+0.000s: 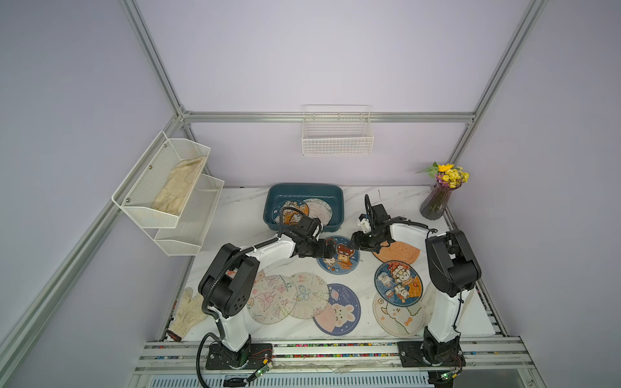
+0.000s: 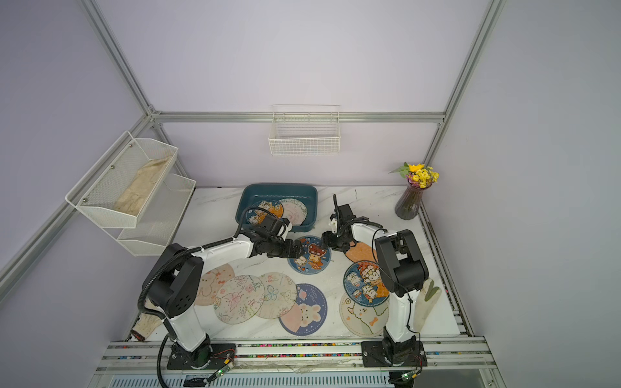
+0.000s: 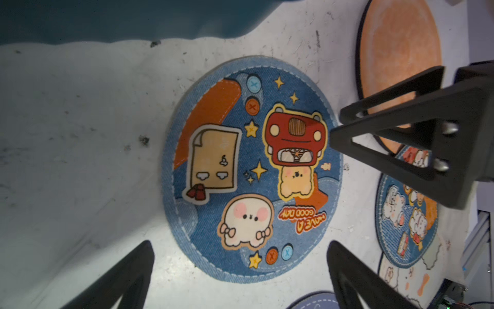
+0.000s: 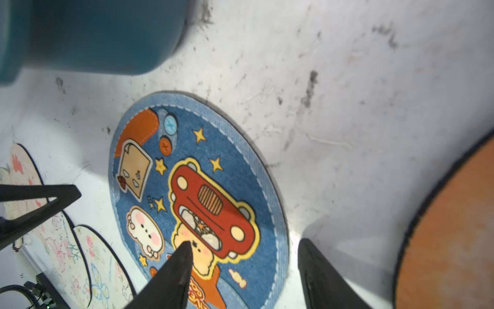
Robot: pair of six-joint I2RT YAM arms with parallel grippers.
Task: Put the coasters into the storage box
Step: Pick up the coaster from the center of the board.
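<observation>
A blue coaster with a red-car bear (image 1: 338,255) (image 3: 251,168) (image 4: 197,203) lies flat on the table, just in front of the teal storage box (image 1: 304,189) (image 2: 279,188). Two coasters (image 1: 290,210) lie in the box. My left gripper (image 1: 331,250) (image 3: 240,244) is wide open at the blue coaster's left edge, holding nothing. My right gripper (image 1: 354,243) (image 4: 245,242) is open astride the coaster's right edge, one finger over its face and the other over bare table. A plain orange coaster (image 1: 400,253) lies under the right arm. Several more coasters (image 1: 272,299) are spread over the front.
A vase of flowers (image 1: 437,201) stands at the back right corner. Cream gloves lie at the front left (image 1: 188,310) and front right (image 2: 426,302). White wire baskets hang on the back wall (image 1: 337,134) and the left wall (image 1: 168,188), the left one holding a cloth.
</observation>
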